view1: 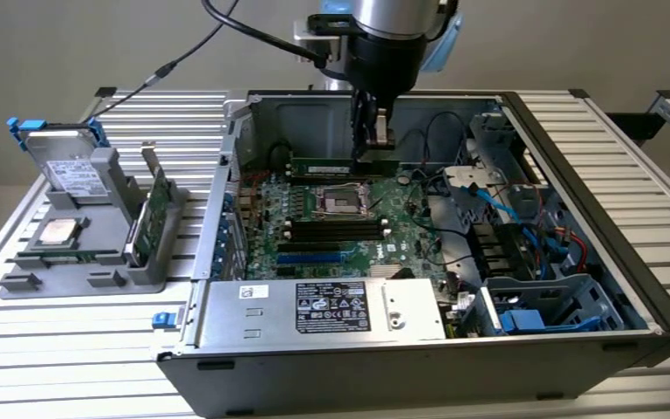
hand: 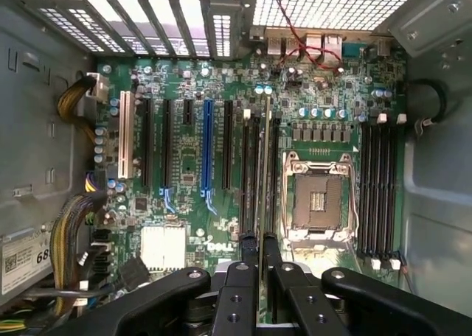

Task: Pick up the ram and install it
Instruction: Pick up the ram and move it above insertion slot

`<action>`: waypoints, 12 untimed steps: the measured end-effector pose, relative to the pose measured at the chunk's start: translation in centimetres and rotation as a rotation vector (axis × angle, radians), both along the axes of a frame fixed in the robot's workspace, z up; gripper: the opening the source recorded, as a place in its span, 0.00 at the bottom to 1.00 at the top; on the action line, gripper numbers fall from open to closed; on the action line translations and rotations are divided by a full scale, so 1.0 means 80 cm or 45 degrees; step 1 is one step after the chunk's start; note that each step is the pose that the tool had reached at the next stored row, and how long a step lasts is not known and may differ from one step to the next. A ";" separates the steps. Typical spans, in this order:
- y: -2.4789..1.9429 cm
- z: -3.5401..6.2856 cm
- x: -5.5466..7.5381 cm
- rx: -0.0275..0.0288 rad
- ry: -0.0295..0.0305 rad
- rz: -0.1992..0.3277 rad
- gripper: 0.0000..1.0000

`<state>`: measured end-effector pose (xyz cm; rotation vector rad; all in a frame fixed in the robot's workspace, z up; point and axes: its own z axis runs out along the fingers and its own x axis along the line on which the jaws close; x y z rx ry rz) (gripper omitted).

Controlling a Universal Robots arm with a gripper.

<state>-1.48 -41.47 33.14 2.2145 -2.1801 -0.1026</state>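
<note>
Between the two black fingers [hand: 245, 266] of the gripper [hand: 259, 242] you see the ram [hand: 263, 166], a long, thin green circuit-board stick, clenched near its middle and viewed along its upper edge. In the exterior view you find it held level inside the open black computer case [view1: 591, 166], well above the green motherboard [view1: 311, 249], on the near side of the square metal processor socket [view1: 345, 202]. In the wrist view its edge runs parallel to the long black memory slots [hand: 247, 174] just beside that socket; it does not touch a slot. Nearer the camera in the exterior view lies the silver power supply box [view1: 324, 307] with its dark label. Outside the case, on the exterior view's left, a grey moulded tray [view1: 137, 271] carries an upright silver hard drive [view1: 67, 170], a tall green expansion card [view1: 154, 209] and a square silver processor chip [view1: 58, 231]. Case and tray both rest on the slatted aluminium counter [view1: 67, 358].
</note>
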 end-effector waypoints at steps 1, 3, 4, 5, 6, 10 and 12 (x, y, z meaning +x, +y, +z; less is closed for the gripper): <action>0.0017 -0.001 0.000 -0.0041 0.0000 0.000 0.14; 0.0045 -0.004 0.000 -0.0141 0.0000 0.000 0.14; 0.0059 -0.005 0.000 -0.0202 0.0000 0.000 0.14; 0.0071 -0.007 -0.001 -0.0254 -0.0001 0.000 0.14; 0.0084 -0.008 -0.001 -0.0305 0.0000 0.000 0.14; 0.0113 -0.012 -0.003 -0.0415 -0.0066 -0.003 0.14; 0.0122 -0.013 -0.003 -0.0449 -0.0198 -0.005 0.14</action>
